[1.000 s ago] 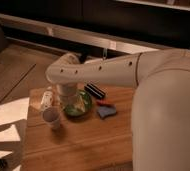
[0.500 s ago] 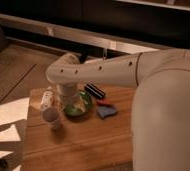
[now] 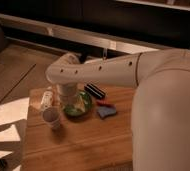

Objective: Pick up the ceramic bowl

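— What does the arm [image 3: 103, 71] look like?
— It's a smooth cream-white tube, rounded at the bend above the claw [image 3: 73, 101], with a row of small dark dots along its side.
— And around the claw?
— Just above it is a short pale cylindrical wrist [image 3: 66, 90]. Far to the right is a big rounded off-white shell [image 3: 165, 115]. The claw sits low over the ceramic bowl [image 3: 81, 111].

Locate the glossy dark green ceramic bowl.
Camera view: the bowl sits left of centre on the wooden table, between the small pale grey cup and the blue cloth, under the gripper.
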`<state>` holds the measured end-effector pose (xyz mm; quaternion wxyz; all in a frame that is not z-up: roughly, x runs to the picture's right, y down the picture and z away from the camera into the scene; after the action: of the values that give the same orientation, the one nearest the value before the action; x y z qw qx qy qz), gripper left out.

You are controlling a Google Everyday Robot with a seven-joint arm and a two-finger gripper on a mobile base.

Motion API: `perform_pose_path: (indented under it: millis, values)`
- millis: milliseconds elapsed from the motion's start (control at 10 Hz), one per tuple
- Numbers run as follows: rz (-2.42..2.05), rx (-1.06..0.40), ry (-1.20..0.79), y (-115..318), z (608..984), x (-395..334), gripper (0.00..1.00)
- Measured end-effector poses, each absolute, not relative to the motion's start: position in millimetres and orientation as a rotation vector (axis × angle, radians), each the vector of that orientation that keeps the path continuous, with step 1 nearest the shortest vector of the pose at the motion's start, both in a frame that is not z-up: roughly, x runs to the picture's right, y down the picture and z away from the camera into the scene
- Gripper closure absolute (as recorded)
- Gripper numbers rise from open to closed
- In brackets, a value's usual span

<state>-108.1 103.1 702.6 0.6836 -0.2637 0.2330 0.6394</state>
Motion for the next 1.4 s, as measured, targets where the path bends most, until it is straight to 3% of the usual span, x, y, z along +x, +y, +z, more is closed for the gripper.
perform_pose_path:
  millis: [700,1100,1400]
  values:
    - [1.443,-0.563,0.515,97,707,-103,0.35]
    - [1.522,-0.409,0.332,24,738,-55,0.35]
    - [1.55,-0.376,0.277,2,743,-27,0.35]
